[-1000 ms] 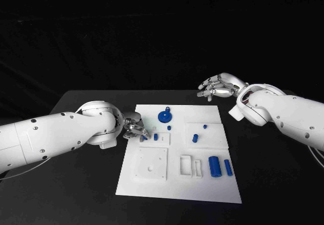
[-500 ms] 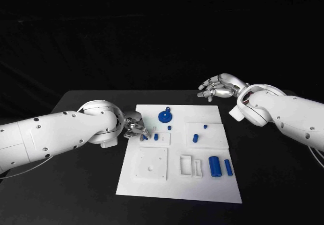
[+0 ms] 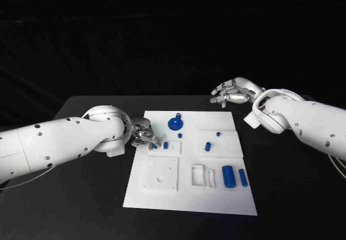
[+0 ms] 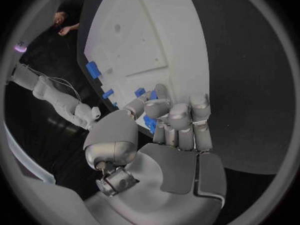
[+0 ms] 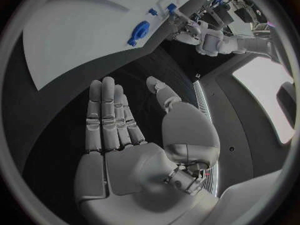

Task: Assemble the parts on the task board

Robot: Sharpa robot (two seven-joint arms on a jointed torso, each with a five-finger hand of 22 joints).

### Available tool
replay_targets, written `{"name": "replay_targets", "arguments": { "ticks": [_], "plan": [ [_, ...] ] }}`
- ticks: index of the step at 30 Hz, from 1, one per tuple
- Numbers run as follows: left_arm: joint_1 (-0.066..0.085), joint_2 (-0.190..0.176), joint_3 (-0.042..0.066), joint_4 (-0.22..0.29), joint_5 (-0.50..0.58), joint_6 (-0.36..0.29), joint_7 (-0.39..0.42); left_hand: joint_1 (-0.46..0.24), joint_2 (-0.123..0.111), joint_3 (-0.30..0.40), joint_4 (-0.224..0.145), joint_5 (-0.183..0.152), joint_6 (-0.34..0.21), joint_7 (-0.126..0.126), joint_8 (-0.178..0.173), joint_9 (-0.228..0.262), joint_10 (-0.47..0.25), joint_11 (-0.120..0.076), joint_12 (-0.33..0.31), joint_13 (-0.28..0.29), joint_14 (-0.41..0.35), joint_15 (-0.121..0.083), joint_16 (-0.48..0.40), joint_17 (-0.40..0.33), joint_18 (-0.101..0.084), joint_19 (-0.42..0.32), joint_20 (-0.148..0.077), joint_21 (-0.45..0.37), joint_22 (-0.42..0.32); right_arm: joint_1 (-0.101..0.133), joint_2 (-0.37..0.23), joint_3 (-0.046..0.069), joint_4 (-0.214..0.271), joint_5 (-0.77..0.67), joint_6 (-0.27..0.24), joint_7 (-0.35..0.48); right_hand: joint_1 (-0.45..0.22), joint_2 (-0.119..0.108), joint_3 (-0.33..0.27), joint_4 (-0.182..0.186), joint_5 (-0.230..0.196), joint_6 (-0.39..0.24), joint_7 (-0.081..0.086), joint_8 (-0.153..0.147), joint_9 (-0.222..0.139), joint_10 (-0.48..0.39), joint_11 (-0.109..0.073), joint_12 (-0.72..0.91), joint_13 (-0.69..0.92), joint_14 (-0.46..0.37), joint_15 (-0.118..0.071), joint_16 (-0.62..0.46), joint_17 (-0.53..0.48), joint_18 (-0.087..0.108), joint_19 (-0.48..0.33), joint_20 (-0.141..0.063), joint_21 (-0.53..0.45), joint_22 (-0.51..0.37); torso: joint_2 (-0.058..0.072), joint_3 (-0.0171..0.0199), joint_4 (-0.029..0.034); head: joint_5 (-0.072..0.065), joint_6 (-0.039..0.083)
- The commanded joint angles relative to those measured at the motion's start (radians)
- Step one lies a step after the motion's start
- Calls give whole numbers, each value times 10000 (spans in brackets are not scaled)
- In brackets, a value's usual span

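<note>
The white task board [image 3: 191, 200] lies mid-table. My left hand [image 3: 143, 136] sits at the board's left edge, its fingers curled around a small blue part [image 3: 153, 146]. The left wrist view shows that blue part [image 4: 149, 124] between the curled fingers [image 4: 178, 120], just over the board [image 4: 144, 35]. My right hand [image 3: 232, 91] hovers beyond the board's far right corner, fingers apart and holding nothing. In the right wrist view that hand [image 5: 119, 130] is flat and open, off the board [image 5: 81, 30].
On the board stand a blue disc with a knob [image 3: 175, 123], a short peg [image 3: 165, 145], another peg [image 3: 207, 146], a thick cylinder [image 3: 228, 176] and a thinner one [image 3: 243, 177]. A raised square plate [image 3: 160, 175] and two slots [image 3: 202, 177] lie at the near side.
</note>
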Motion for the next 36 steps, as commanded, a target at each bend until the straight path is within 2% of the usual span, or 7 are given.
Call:
{"name": "replay_targets", "arguments": {
  "ticks": [1, 11, 12, 13, 16, 25, 36],
  "plan": [
    [-95, 51, -77, 70, -49, 307, -157, 174, 163, 261, -219, 79, 635, -540, -31, 18, -361, -327, 24, -16, -23, -323, -22, -11, 153, -36, -868, 29, 36, -4, -2, 3, 7, 9, 116, 101, -75, 6, 22, -13, 59, -72, 134, 51, -16, -81, 21, 33, -9, 40, 26, -49, 12, 146, 75, 17, -60, 11, -1, -2, 15, -11, -6],
    [-96, 53, -88, 159, -15, 127, -146, 133, 92, 217, -200, -2, 641, -524, -98, 33, -360, -310, 11, -31, -31, -311, -33, -24, 145, -43, -862, 30, 29, -5, 1, 3, 13, 10, 115, 103, -76, 7, 22, -13, 60, -72, 134, 53, -17, -82, 21, 36, -13, 41, 26, -52, 16, 146, 77, 17, -63, 15, -8, -5, 16, -9, -5],
    [-96, 53, -88, 161, -13, 102, -147, 114, 56, 195, -184, -75, 652, -521, -124, 36, -356, -302, 8, -36, -32, -307, -36, -28, 144, -45, -862, 29, 25, -5, 1, 3, 14, 10, 117, 103, -77, 7, 22, -13, 60, -72, 134, 53, -17, -82, 21, 37, -14, 41, 26, -52, 16, 146, 77, 17, -63, 15, -10, -2, 16, -6, -5],
    [-96, 50, -89, 162, -13, 87, -151, 97, 0, 160, -148, -426, 673, -519, -179, 38, -346, -290, 4, -47, -33, -300, -40, -37, 151, -47, -869, 27, 17, -5, 1, 3, 13, 10, 117, 103, -77, 7, 22, -13, 60, -72, 134, 53, -17, -82, 21, 37, -14, 41, 26, -52, 16, 146, 77, 17, -63, 16, -10, -3, 16, -5, -4],
    [-96, 42, -91, 161, -13, 68, -173, 57, -180, 103, -38, -794, 721, -508, -277, 47, -339, -285, -6, -67, -31, -295, -44, -50, 156, -53, -873, 22, 2, -5, -2, 3, 16, 12, 116, 103, -77, 6, 22, -13, 61, -72, 134, 54, -18, -82, 21, 38, -15, 41, 26, -53, 17, 146, 77, 17, -64, 16, -6, -4, 13, -16, -5],
    [-97, 50, -95, 103, -25, 37, -208, -120, -739, -30, 404, -1237, 793, -501, -479, 73, -338, -281, -30, -108, -37, -296, -61, -79, 176, -68, -888, 4, -34, -6, -3, 3, 15, 15, 116, 102, -80, 5, 21, -12, 61, -73, 134, 55, -18, -84, 21, 39, -18, 41, 27, -55, 19, 146, 77, 17, -67, 18, -5, 2, 9, -11, 3],
    [-98, 61, -110, 64, -75, 97, -256, -195, -891, -102, 494, -1276, 804, -498, -510, 83, -339, -278, -34, -114, -39, -295, -62, -83, 176, -72, -887, 3, -38, -8, 11, 3, 5, 18, 120, 105, -80, 4, 21, -13, 61, -73, 134, 55, -19, -85, 21, 40, -19, 41, 27, -56, 20, 146, 77, 17, -68, 19, -3, 1, 15, -18, -8]
  ]
}}
